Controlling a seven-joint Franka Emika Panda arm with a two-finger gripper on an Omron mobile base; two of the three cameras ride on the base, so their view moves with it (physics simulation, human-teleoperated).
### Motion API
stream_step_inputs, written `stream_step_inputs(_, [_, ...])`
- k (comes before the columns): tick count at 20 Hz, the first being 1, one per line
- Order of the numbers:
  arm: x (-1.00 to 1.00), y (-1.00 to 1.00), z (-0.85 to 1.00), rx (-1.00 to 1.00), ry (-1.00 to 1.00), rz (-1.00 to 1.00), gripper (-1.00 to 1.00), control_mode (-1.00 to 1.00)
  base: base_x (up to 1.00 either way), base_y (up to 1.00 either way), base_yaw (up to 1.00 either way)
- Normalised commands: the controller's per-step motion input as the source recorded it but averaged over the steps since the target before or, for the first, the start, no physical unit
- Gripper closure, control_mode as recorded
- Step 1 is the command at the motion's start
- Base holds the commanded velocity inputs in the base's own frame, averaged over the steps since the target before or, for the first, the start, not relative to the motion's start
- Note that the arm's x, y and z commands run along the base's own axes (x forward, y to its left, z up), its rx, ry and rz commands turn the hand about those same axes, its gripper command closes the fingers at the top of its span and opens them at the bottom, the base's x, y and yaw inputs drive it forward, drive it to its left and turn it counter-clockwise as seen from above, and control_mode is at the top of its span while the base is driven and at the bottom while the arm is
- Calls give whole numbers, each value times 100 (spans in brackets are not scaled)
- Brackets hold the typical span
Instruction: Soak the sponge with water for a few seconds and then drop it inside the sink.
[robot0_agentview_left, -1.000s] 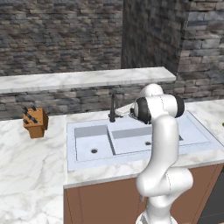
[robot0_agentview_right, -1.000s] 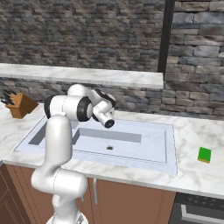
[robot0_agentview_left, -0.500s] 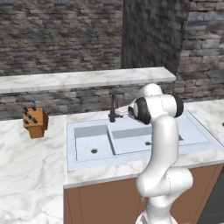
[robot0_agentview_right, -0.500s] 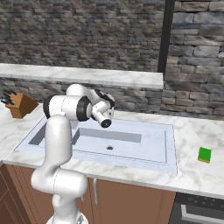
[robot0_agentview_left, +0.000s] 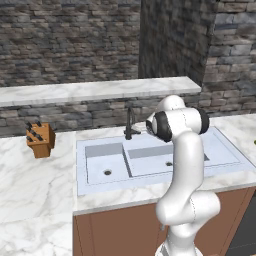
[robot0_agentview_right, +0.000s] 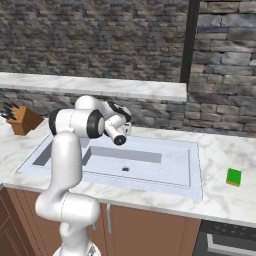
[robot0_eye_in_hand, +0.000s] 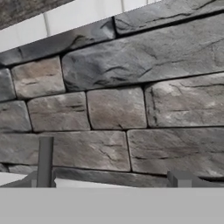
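Sponge (robot0_agentview_right: 233, 177) sits right of the sink (robot0_agentview_right: 192, 165) (right base view).

The arm (robot0_agentview_right: 67, 165) stands upright, elbow bent, jaws parted and empty.

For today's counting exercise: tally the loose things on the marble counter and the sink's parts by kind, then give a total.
Green and yellow rectangular sponge: 1
Brown wooden knife block: 1
Dark slim faucet: 1
Pale grey sink basins: 2
Round drain holes: 2
Total: 7
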Motion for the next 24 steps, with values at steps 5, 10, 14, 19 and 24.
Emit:
stream_step_inputs(5, [1,-36,-9,0,2,-3,-100,-100,0,0,0])
stream_step_inputs(10, [0,-38,-9,0,0,-3,-100,-100,0,0,0])
stream_step_inputs(14, [0,-45,-9,0,0,-5,-100,-100,0,0,0])
stream_step_inputs(19, [0,-48,-11,0,2,-5,-100,-100,0,0,0])
stream_step_inputs(24, [0,-59,-11,0,5,-5,-100,-100,0,0,0])
